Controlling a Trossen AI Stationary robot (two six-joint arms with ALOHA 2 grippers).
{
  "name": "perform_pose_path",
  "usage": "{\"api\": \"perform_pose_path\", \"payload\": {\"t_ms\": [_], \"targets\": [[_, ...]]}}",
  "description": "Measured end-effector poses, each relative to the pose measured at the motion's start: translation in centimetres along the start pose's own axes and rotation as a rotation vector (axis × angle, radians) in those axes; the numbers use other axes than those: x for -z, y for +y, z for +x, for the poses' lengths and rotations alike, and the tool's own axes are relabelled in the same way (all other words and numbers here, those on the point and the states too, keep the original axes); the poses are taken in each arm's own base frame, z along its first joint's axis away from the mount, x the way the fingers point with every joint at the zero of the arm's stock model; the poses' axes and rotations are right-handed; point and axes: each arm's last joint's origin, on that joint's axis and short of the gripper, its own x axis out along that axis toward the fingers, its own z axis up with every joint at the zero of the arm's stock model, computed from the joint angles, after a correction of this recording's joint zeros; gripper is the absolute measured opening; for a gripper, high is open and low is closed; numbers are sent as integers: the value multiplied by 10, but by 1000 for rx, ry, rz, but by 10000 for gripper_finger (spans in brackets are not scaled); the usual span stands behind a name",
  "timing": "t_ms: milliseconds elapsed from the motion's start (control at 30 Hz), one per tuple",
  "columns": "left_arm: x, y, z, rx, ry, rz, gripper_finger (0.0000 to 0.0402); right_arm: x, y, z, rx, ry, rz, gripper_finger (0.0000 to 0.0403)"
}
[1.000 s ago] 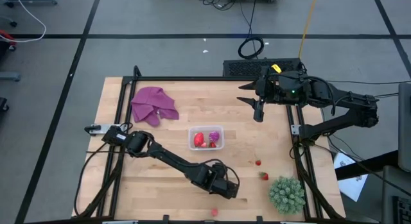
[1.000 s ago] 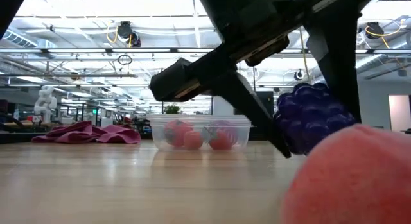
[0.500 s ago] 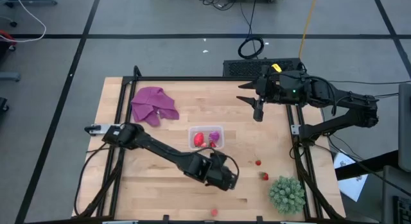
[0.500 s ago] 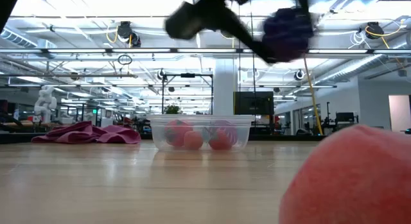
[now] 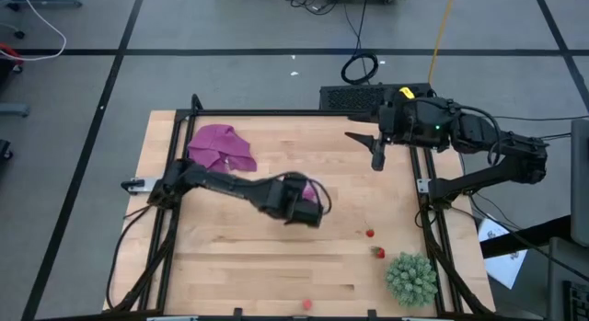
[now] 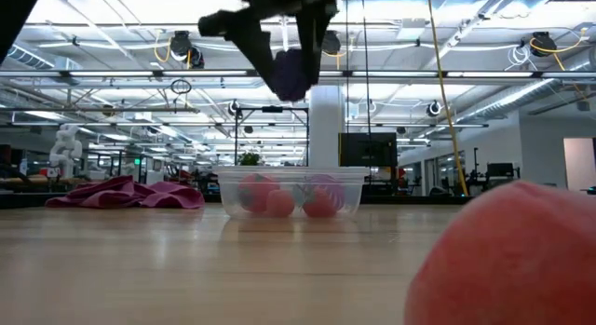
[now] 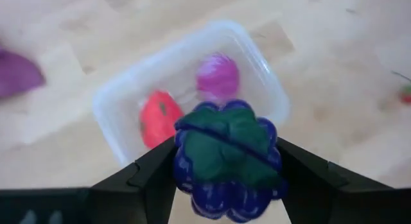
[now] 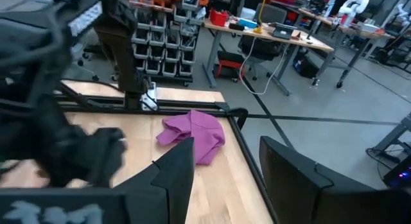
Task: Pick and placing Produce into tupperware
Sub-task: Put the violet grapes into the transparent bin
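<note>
High view: the left tool (image 5: pixel 308 203) hangs directly over the clear tub (image 5: pixel 296 198), hiding most of it, which is the natural position for dropping a piece in. The right tool (image 5: pixel 376 155) waits near the far right edge of the table (image 5: pixel 230 257), well apart from the work. Two small red fruits (image 5: pixel 370 233) lie loose on the wood near the green spiky plant (image 5: pixel 410 278), and a pale pink fruit (image 5: pixel 306 303) sits at the near edge; these appear not yet collected. A purple cloth (image 5: pixel 221 148) lies at the far left.

Low view: the left tool is raised well above the tub's rim with a dark blue-purple grape cluster (image 6: pixel 291 74) between its fingers. The tub already holds red and magenta fruits. The height is judged to be clearance for passing over the wall.

Left wrist view: the grape cluster, green cap towards the camera, is held with both fingers against its sides, the jaws standing moderately wide around it. The tub lies straight beneath, with a red strawberry (image 7: pixel 158 119) and a magenta fruit (image 7: pixel 216 74) inside. Release looks imminent.

Right wrist view: the right tool's fingers stand partly apart with nothing between them, the cloth visible beyond.
</note>
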Motion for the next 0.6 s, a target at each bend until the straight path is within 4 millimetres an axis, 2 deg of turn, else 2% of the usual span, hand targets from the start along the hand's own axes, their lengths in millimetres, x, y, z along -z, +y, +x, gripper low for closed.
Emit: {"api": "perform_pose_path", "payload": {"t_ms": [200,300,500,600], "targets": [[-31,13,21,-55,49,33,234,0,-1,-2,1,-6,2,165],[-38,18,38,-56,68,28,234,1,0,-2,-1,10,-1,165],[-22,29,82,-61,211,-3,234,2,0,-2,-3,21,-14,165],[-14,32,92,-74,220,-2,233,1,0,-2,-2,12,-31,165]]}}
